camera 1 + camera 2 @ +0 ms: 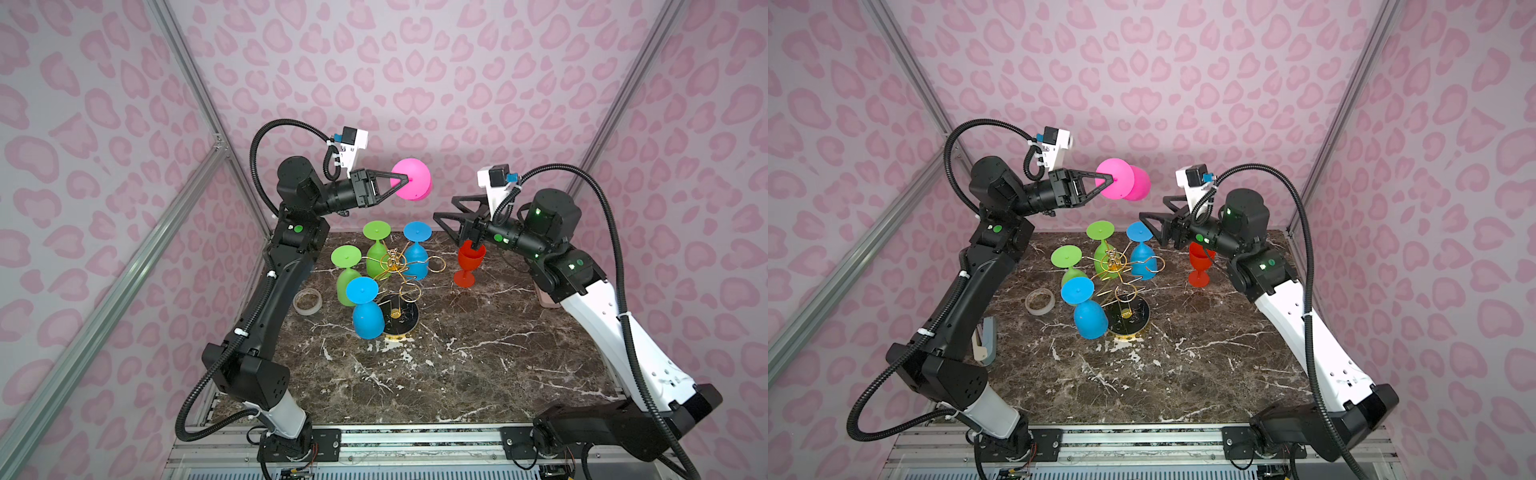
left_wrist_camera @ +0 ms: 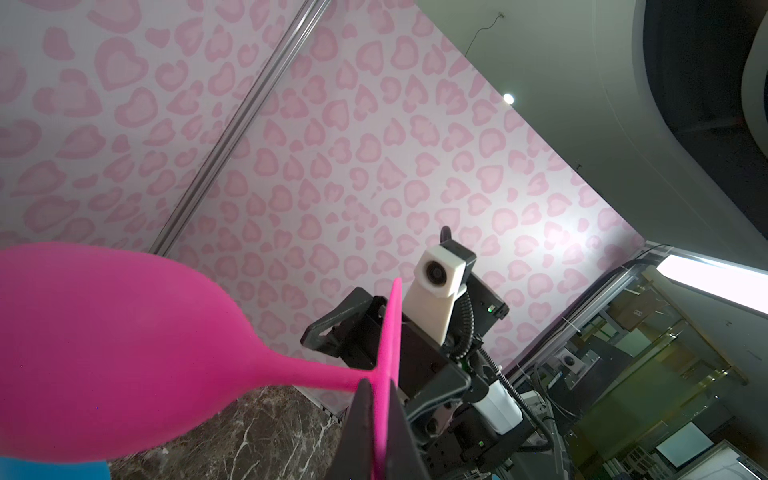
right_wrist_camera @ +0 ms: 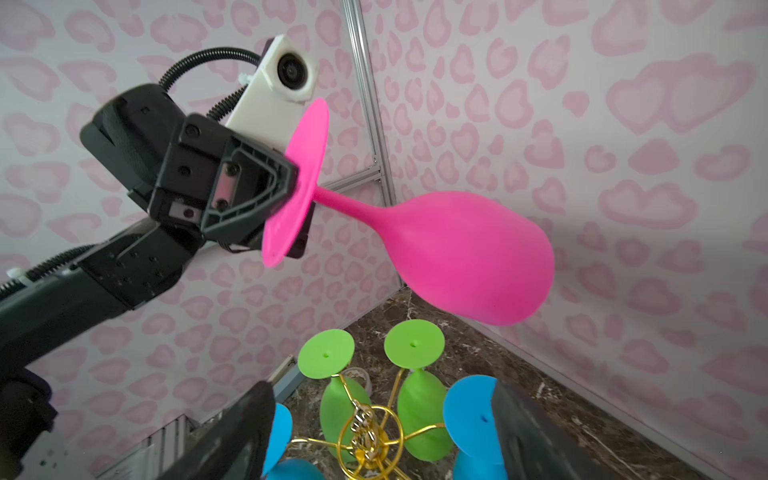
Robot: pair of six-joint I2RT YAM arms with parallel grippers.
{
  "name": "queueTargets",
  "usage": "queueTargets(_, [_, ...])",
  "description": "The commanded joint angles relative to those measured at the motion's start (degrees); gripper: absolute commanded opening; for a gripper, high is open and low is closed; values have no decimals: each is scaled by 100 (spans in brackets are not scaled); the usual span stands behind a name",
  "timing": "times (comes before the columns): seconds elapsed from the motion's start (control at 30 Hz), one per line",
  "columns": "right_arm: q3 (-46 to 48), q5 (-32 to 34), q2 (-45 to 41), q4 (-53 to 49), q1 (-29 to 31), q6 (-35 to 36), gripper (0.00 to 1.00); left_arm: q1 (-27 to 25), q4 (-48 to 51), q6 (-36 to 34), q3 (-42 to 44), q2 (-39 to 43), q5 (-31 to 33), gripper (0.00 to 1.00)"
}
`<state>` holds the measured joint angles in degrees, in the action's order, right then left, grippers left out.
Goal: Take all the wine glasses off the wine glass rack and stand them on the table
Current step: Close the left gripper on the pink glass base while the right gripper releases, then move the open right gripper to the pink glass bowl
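Observation:
My left gripper (image 1: 405, 179) (image 1: 1111, 179) (image 2: 380, 386) is shut on the flat foot of a pink wine glass (image 1: 413, 183) (image 1: 1131, 183) (image 2: 104, 353) (image 3: 457, 249). It holds the glass on its side, high above the table, bowl pointing away from the arm. Below it stands the gold wire wine glass rack (image 1: 392, 266) (image 1: 1115, 266) (image 3: 365, 428) on its round black base (image 1: 405, 322). Two green (image 1: 376, 245) and two blue glasses (image 1: 365, 311) hang upside down from it. My right gripper (image 1: 444, 208) (image 1: 1152, 208) (image 3: 382, 390) is open and empty, to the right of the rack.
A red glass (image 1: 469, 259) (image 1: 1200, 259) stands upright on the marble table (image 1: 457, 374) under my right wrist. A roll of tape (image 1: 307, 301) (image 1: 1039, 301) lies left of the rack. Pink patterned walls close in the back and sides.

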<state>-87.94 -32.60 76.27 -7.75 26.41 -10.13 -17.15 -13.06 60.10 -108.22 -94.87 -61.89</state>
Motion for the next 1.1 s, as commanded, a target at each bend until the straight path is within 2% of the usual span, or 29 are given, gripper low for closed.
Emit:
queueTargets(0.0, [869, 568, -322, 1045, -57, 845, 90, 9, -601, 421, -110, -97, 52, 4])
queueTargets(0.17, [1190, 776, -149, 1724, -62, 1589, 98, -18, -698, 623, -199, -163, 62, 4])
queueTargets(0.27, [1175, 700, 89, 2194, -44, 1861, 99, -34, -689, 650, -212, -163, 72, 4])
queueTargets(0.57, [726, 455, 814, 3144, -23, 2058, 99, -91, -751, 811, -274, -247, 58, 4])
queueTargets(0.83, [64, 515, 1435, 3127, 175, 2500, 99, -125, -759, 873, -269, -267, 28, 4])
queueTargets(1.07, [-324, 606, 1761, 3102, 218, 2499, 99, -173, -764, 933, -261, -297, 12, 4])
